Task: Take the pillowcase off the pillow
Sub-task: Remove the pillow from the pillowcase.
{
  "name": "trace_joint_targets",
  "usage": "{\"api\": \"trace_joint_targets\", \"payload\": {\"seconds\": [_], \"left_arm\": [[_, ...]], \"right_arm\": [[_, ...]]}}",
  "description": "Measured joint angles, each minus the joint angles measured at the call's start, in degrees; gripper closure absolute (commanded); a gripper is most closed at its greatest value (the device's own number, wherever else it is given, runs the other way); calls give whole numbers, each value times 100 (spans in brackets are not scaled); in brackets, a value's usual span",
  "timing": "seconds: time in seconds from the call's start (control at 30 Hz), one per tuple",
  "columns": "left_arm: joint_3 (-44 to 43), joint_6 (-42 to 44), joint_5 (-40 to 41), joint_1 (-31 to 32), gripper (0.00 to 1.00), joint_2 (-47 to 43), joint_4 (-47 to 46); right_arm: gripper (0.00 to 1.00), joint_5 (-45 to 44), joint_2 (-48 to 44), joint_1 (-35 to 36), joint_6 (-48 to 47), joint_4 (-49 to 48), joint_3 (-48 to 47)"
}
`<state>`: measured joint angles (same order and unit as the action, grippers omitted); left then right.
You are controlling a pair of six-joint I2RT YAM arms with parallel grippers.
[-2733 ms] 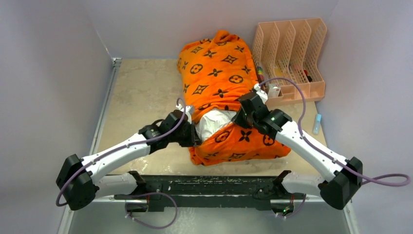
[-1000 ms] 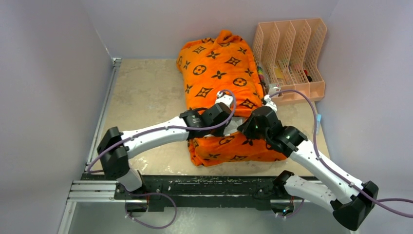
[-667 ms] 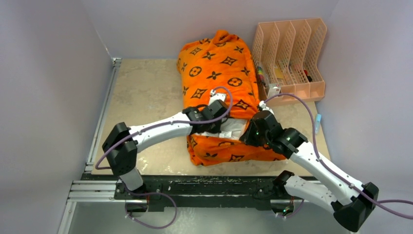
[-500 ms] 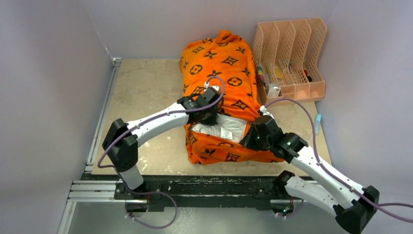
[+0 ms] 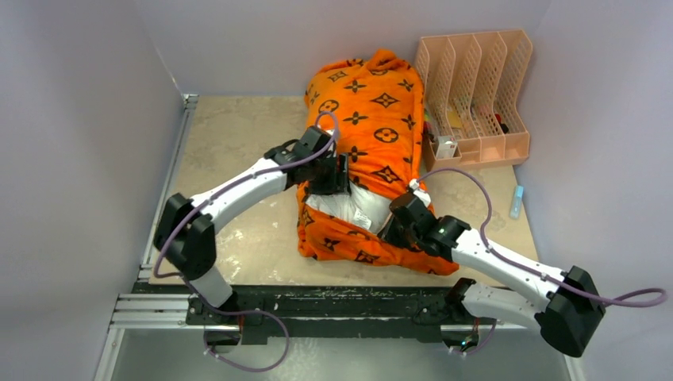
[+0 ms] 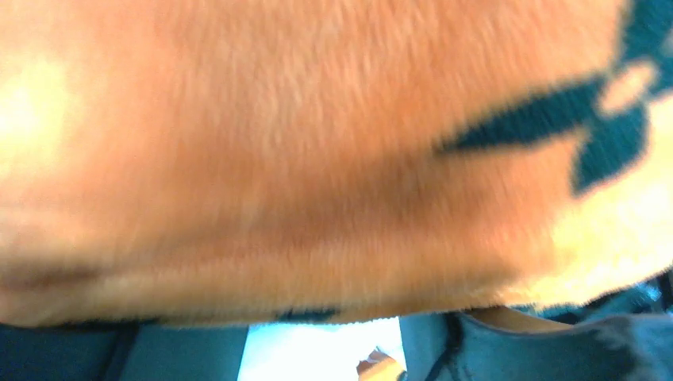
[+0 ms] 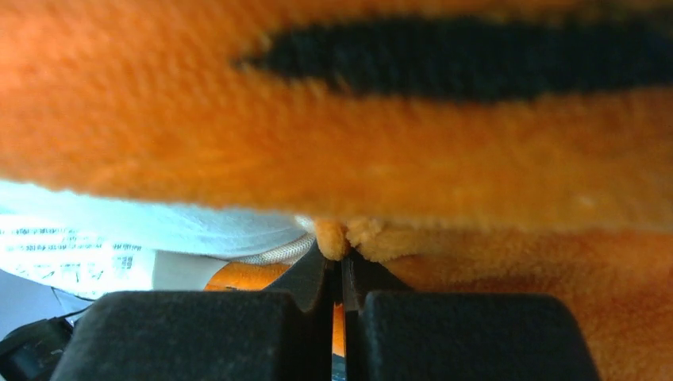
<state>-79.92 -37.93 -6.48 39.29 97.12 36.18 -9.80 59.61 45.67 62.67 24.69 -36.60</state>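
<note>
A: Where is the pillowcase [image 5: 373, 111]?
B: On the surface [image 5: 230, 159], reaching to 12 o'clock; the pillow [image 5: 349, 208] shows at 6. The right pincer [image 7: 343, 254] is closed on its hem; the left pincer [image 5: 332, 173] is open.
A: Advice?
B: Peel the hem slowly toward 12.

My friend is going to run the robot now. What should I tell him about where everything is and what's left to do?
Left end effector: at the far edge of the opening in the pillowcase. Its wrist camera shows mostly orange plush, and it is open.
Right end effector: shut, pinching the pillowcase hem at the near right edge of the opening.
Pillow: mostly inside the case; white fabric with a label shows through the opening.
Done: the opening is spread apart.
Left: pull the case off the pillow.
</note>
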Motion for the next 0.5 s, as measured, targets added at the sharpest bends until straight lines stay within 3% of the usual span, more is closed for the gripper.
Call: {"api": "trace_joint_targets", "payload": {"seconds": [0.1,0.3,0.5], "left_arm": [[577,2,-28,83,28,-551,-415],[1250,-144,1029,758,24,-1329,-619],[1707,-463,1711,1012,21,-1775,-669]], "right_arm": [[100,13,15,22,-107,-105,-20],[100,28,-109,35,-251,-129,-28],[100,52,61,50,-420,-96,-192]]}}
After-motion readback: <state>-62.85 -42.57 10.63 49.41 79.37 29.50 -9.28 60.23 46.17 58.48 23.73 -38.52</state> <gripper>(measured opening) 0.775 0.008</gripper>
